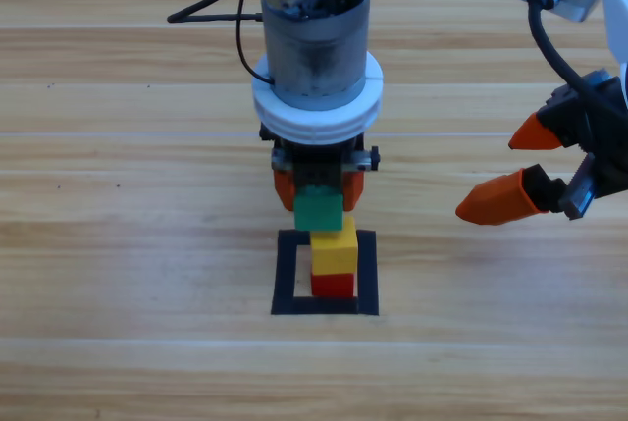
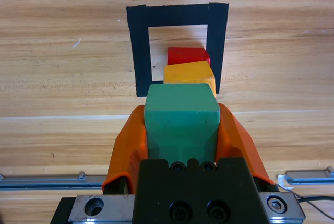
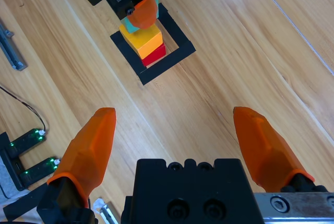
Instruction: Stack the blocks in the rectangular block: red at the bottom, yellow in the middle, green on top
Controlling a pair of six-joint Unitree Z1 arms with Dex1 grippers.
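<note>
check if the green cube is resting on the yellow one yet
Cannot tell. The left gripper is shut on the green cube, which overlaps the yellow cube in the high and left wrist views; neither shows a gap or contact plainly.

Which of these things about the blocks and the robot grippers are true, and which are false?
1. The left gripper holds the green cube. True.
2. The yellow cube sits on top of the red cube. True.
3. The red cube lies outside the black tape square. False: it stands inside the square.
4. The right gripper holds the yellow cube. False: it is open and holds nothing, off to the right of the stack.
5. The green cube is already let go on top of the stack. False: the left gripper is shut on it, just above the yellow cube.
</note>
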